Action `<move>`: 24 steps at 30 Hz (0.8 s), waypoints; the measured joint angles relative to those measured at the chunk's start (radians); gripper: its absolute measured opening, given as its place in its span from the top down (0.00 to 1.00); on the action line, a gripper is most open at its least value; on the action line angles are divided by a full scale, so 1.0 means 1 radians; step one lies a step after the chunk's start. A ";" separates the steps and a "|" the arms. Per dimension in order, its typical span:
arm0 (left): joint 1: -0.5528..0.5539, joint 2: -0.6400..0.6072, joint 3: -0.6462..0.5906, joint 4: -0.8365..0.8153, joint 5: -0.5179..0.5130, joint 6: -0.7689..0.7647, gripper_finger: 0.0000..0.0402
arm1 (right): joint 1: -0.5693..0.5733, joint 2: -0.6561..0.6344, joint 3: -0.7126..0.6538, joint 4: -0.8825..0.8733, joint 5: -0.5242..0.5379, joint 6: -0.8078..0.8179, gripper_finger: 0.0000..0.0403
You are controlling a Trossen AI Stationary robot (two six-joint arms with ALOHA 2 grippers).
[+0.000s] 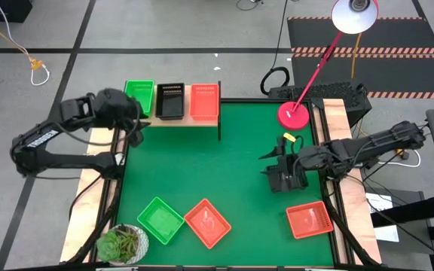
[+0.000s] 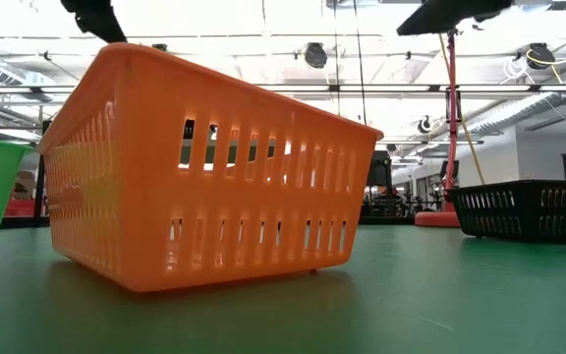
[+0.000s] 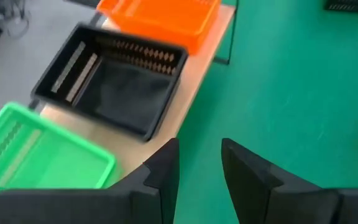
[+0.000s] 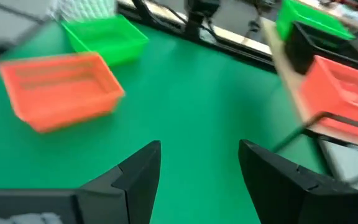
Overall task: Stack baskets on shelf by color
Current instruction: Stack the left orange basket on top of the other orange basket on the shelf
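Note:
The wooden shelf [image 1: 179, 120] stands at the mat's far edge and carries a green basket [image 1: 139, 96], a black basket [image 1: 170, 100] and a red-orange basket [image 1: 204, 100] side by side. On the mat near the front lie a green basket [image 1: 160, 220] and two red-orange baskets [image 1: 207, 223] [image 1: 308, 220]. Another black basket [image 1: 283, 181] lies under my right arm's wrist. My left gripper [image 3: 201, 168] is open and empty just in front of the shelf's left end. My right gripper [image 4: 197, 168] is open and empty above the mat's right half.
A potted plant [image 1: 123, 245] stands at the near left corner. A red lamp base [image 1: 294, 114] stands at the far right, with its arm reaching back. Pale wooden rails [image 1: 337, 128] run along both sides. The mat's middle [image 1: 202, 165] is bare green.

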 joint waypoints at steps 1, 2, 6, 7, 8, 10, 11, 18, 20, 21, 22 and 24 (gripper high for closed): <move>-0.043 0.001 -0.008 0.016 -0.034 -0.021 0.70 | 0.000 0.018 0.000 0.026 -0.026 0.019 0.48; -0.084 0.001 -0.015 0.033 -0.069 -0.040 0.70 | 0.001 0.038 0.000 0.048 -0.050 0.039 0.48; -0.222 0.001 -0.048 0.131 -0.191 -0.091 0.70 | 0.024 0.136 0.000 0.146 -0.124 0.132 0.48; -0.250 0.001 -0.059 0.157 -0.219 -0.094 0.70 | 0.036 0.165 0.000 0.173 -0.143 0.152 0.48; -0.276 0.001 -0.072 0.187 -0.243 -0.095 0.70 | 0.050 0.195 0.000 0.194 -0.161 0.167 0.48; -0.317 0.001 -0.099 0.247 -0.279 -0.097 0.70 | 0.084 0.258 0.000 0.237 -0.177 0.189 0.48; -0.334 0.001 -0.114 0.276 -0.293 -0.104 0.70 | 0.101 0.289 0.001 0.257 -0.180 0.197 0.48; -0.431 0.001 -0.245 0.496 -0.343 -0.158 0.70 | 0.208 0.501 0.052 0.384 -0.193 0.252 0.48; -0.462 0.007 -0.276 0.545 -0.358 -0.177 0.70 | 0.224 0.560 0.088 0.386 -0.195 0.242 0.48; -0.476 0.013 -0.290 0.568 -0.365 -0.184 0.70 | 0.229 0.589 0.114 0.385 -0.197 0.233 0.48; -0.491 0.017 -0.303 0.582 -0.372 -0.192 0.70 | 0.230 0.617 0.141 0.383 -0.202 0.229 0.48; -0.517 0.028 -0.319 0.592 -0.387 -0.203 0.70 | 0.229 0.669 0.197 0.383 -0.248 0.207 0.48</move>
